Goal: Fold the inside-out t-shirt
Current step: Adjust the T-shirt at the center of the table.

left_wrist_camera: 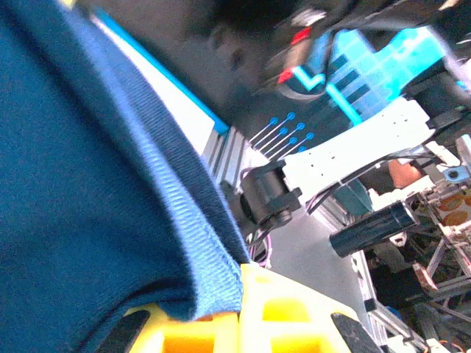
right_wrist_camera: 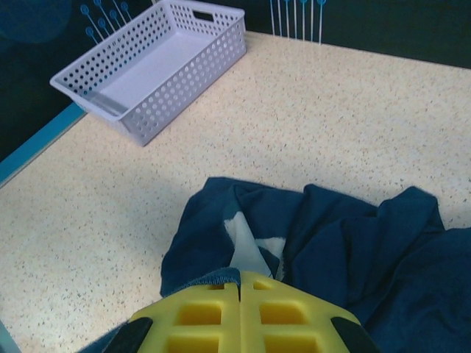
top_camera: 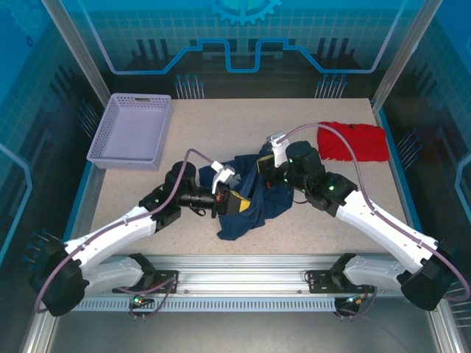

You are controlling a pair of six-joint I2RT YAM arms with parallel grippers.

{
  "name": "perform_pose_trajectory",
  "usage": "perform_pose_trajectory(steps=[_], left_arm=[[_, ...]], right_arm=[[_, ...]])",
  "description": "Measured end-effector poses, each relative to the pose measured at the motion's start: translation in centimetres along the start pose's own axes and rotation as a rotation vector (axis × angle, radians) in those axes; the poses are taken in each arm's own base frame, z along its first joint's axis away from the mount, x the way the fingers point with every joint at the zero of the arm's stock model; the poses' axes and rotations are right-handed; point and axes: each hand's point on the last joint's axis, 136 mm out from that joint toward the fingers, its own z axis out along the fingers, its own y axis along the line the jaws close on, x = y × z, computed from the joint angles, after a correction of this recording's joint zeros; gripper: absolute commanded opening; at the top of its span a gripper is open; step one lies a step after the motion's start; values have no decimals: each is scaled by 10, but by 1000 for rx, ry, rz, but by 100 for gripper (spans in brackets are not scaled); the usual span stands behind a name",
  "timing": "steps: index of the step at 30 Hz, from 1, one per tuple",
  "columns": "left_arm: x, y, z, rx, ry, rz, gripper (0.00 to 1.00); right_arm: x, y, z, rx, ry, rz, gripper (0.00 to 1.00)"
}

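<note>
**Bunched shirt, two thin pinches: slip and tangle ahead**

Working on a dark navy blue cloth t-shirt (top_camera: 249, 213), crumpled in a heap near the middle of the speckled beige bench (top_camera: 324, 228) and nowhere near flat. Pinching its ribbed hem with the left tool (left_wrist_camera: 241, 294), yellow fingers pressed together on the cloth. Pinching another edge with the right tool (right_wrist_camera: 239, 290), likewise pressed together, just beside a pale tag patch (right_wrist_camera: 246, 250).

Could lose either hold on a pull apart, with what looks like only a thin bite of fabric in each, close to the fingertips. Could also drag up several layers at once, judging by the overlapping folds, and end with a twisted rope instead of a spread panel. Might trap a sleeve under the heap and strain a seam. Worth watching the two wrists too — close together over the heap, so liable to collide on any crossing move. Unlikely to trouble the perforated lavender plastic basket (top_camera: 121, 160) at the far left or the bright red folded garment (top_camera: 353, 141) at the far right — both well apart from the heap
</note>
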Motion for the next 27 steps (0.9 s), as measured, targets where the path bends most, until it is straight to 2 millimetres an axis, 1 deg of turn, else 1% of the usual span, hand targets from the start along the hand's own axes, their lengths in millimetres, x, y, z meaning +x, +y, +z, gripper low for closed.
perform_pose_trajectory(steps=[2, 3, 5, 7, 9, 11, 13, 16, 19, 20, 24, 25, 27], left_arm=[[-4, -7, -3, 16, -15, 28, 18], [-3, -10, -4, 31, -13, 34, 20], [1, -15, -5, 53, -8, 43, 29], [6, -15, -6, 59, -3, 42, 32], [10, -15, -8, 56, -5, 43, 38], [9, -12, -11, 25, -24, 49, 41], [5, -4, -13, -38, -52, 51, 44], [2, 19, -14, -158, -66, 27, 51], [1, 43, -3, -237, -41, -23, 54], [1, 50, 3, -254, -30, -35, 54], [9, 69, 25, -291, 19, -68, 53], [9, 71, 29, -293, 23, -73, 52], [6, 77, 36, -297, 22, -76, 47]], right_arm=[[0, -2, 1, 10, 1, 0, 0], [0, -4, 1, 21, -1, -1, 0], [-1, -8, 1, 39, -4, -6, 0], [-1, -10, 1, 49, -6, -11, 0], [-1, -12, 1, 60, -5, -15, 0], [-1, -15, 1, 67, -3, -16, 0], [-1, -16, 1, 68, -3, -14, 0], [-1, -15, 1, 62, -2, -13, 0], [0, -14, 1, 51, 0, -8, 0], [0, -13, 1, 47, 1, -7, 0], [0, -12, 1, 40, 2, 0, 0], [0, -12, 1, 39, 2, 0, 0], [0, -11, 1, 35, 3, 3, 0]])
